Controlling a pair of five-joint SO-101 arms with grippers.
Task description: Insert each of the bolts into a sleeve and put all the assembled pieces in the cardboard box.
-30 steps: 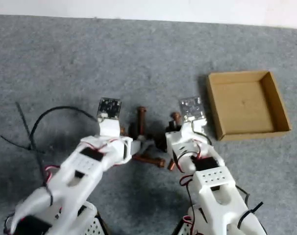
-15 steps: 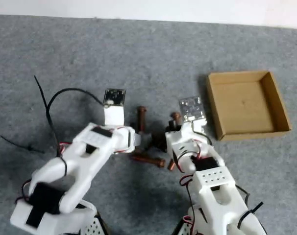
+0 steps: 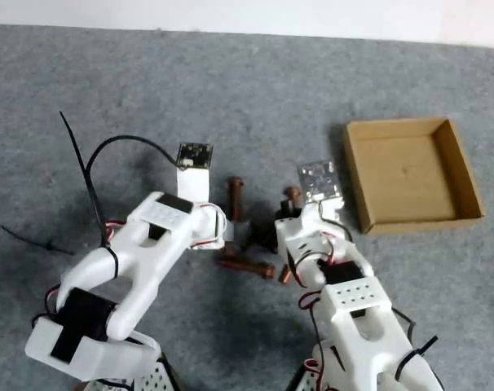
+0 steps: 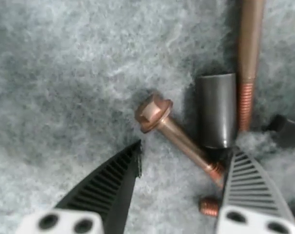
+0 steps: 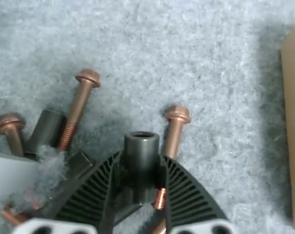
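Note:
My left gripper (image 4: 186,157) hangs open over a copper bolt (image 4: 159,117) that lies slanted on the grey felt, one finger on each side of its shaft. A dark sleeve (image 4: 218,109) lies just beyond it, beside a longer bolt (image 4: 248,48). My right gripper (image 5: 141,161) is shut on another dark sleeve (image 5: 141,146), held with its bore facing outward. A bolt (image 5: 174,129) lies right beside that sleeve. In the high view both grippers (image 3: 229,231) (image 3: 269,232) meet over the cluster of bolts (image 3: 235,198). The cardboard box (image 3: 455,159) stands to the right with nothing in it.
More bolts (image 3: 249,265) lie between the two arms, and one (image 5: 80,102) rests by a loose sleeve (image 5: 44,129). A black cable (image 3: 84,175) loops up off the left arm. The box wall (image 5: 294,122) is close beside my right gripper. Grey felt covers the table.
The left arm has lowered and swung, and its wrist has shifted slightly farther from the robot's base and to the right, toward the bolts. The right arm has kept still with the sleeve.

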